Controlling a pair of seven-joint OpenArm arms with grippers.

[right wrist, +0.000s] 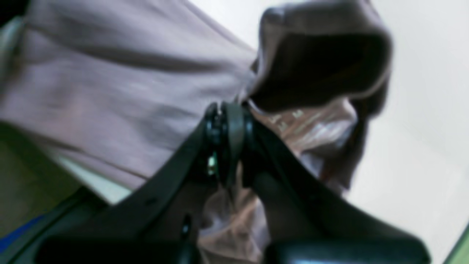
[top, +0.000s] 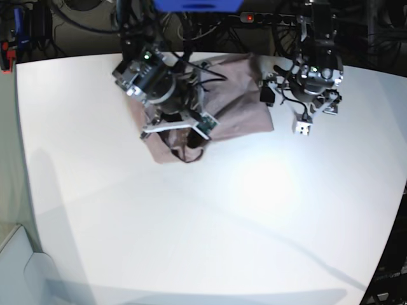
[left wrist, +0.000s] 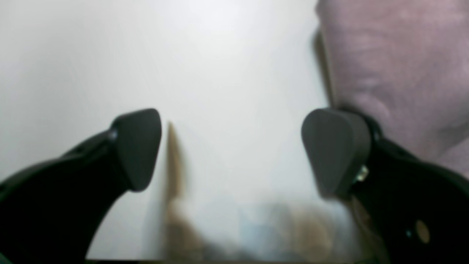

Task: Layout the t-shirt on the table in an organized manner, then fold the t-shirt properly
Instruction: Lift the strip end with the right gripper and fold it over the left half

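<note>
A mauve-pink t-shirt [top: 219, 101] lies bunched at the far edge of the white bench [top: 210, 216]. The right gripper [right wrist: 229, 146], jaws clamped together, pinches what looks like its collar; the left gripper [left wrist: 234, 150] gapes wide and empty just beside the fabric.

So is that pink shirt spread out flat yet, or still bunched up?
Still bunched up. The t-shirt lies crumpled near the table's far edge, and the shut right gripper pinches a hanging fold of it.

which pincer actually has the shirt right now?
The right pincer: shut on the t-shirt. The left pincer hangs open over bare table.
</note>
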